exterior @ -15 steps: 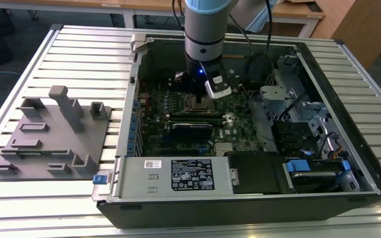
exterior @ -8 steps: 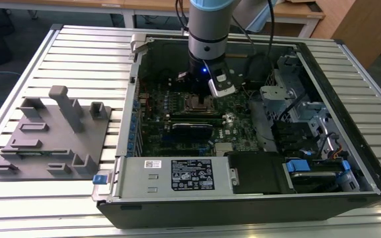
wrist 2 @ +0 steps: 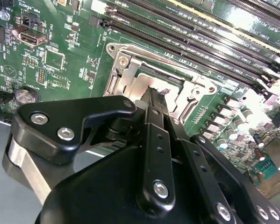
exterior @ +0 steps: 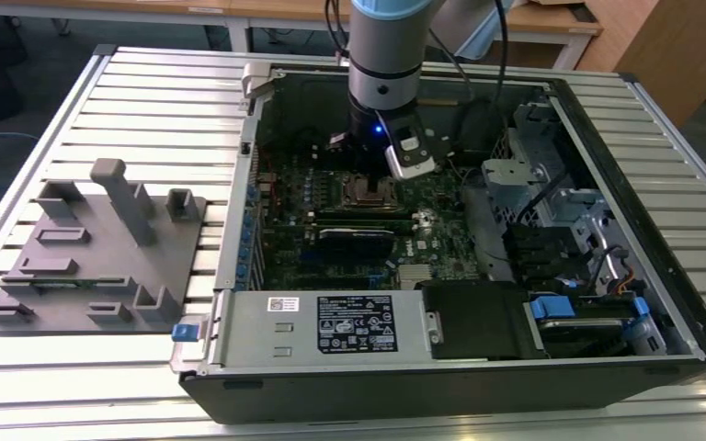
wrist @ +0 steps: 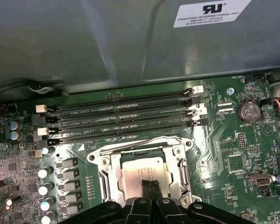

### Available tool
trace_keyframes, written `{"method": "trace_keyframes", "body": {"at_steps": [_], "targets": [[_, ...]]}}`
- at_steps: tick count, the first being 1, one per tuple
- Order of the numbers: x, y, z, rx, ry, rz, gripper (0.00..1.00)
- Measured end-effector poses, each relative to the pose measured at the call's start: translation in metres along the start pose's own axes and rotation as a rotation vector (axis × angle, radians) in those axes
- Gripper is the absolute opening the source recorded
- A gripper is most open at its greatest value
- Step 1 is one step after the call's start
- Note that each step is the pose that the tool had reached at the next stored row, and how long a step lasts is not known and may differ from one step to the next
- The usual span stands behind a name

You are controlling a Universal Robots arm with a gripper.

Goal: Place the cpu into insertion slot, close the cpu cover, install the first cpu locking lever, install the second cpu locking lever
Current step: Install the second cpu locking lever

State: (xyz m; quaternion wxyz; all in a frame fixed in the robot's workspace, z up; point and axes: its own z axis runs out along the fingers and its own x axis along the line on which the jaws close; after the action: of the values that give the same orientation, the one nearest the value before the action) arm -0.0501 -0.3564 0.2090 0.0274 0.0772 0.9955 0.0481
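Gripper [wrist: 150,186] fingers pressed together, tips on the cpu [wrist: 147,175], cpu lying flat in the insertion slot [wrist: 112,173], cpu cover [wrist: 144,142] around it, memory slots [wrist: 121,116] just beside, white printed label [exterior: 356,322] on the power supply.

exterior view looks down from high; both wrist views sit close over the insertion slot [wrist: 147,175].

You'll see a black printed label [exterior: 357,323] on the power supply [exterior: 255,338], a white sticker [wrist: 209,13] on the case wall [wrist: 107,42], and tiny white lettering across the motherboard [wrist: 224,144].
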Motion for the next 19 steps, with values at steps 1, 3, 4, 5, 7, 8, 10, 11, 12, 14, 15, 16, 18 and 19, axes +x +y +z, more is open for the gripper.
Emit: {"method": "trace_keyframes", "body": {"at_steps": [1,3,4,5,7,8,10,11,12,14,15,16,18,19], "targets": [[0.0000,0.0000,0.0000,0.0000,0.0000,0.000,0.10],[0.0001,0.0000,0.0001,-0.0005,0.0008,-0.008,0.10],[0.0001,0.0000,0.0002,-0.0010,0.0016,-0.017,0.10],[0.0001,0.0001,0.0002,-0.0013,0.0023,-0.024,0.10],[0.0001,0.0000,0.0002,-0.0017,0.0033,-0.033,0.10],[0.0003,0.0000,0.0002,-0.0018,0.0034,-0.035,0.10],[0.0006,-0.0001,0.0002,-0.0018,0.0036,-0.037,0.10],[0.0007,-0.0001,0.0002,-0.0019,0.0037,-0.037,0.10],[0.0007,-0.0001,0.0002,-0.0018,0.0037,-0.037,0.10],[0.0008,-0.0001,0.0001,-0.0018,0.0037,-0.037,0.10],[0.0008,-0.0001,-0.0004,-0.0015,0.0038,-0.037,0.10],[0.0007,0.0000,-0.0011,-0.0017,0.0037,-0.037,0.10],[0.0007,0.0002,-0.0020,-0.0020,0.0037,-0.037,0.10],[0.0007,0.0002,-0.0020,-0.0020,0.0036,-0.037,0.10]]}}
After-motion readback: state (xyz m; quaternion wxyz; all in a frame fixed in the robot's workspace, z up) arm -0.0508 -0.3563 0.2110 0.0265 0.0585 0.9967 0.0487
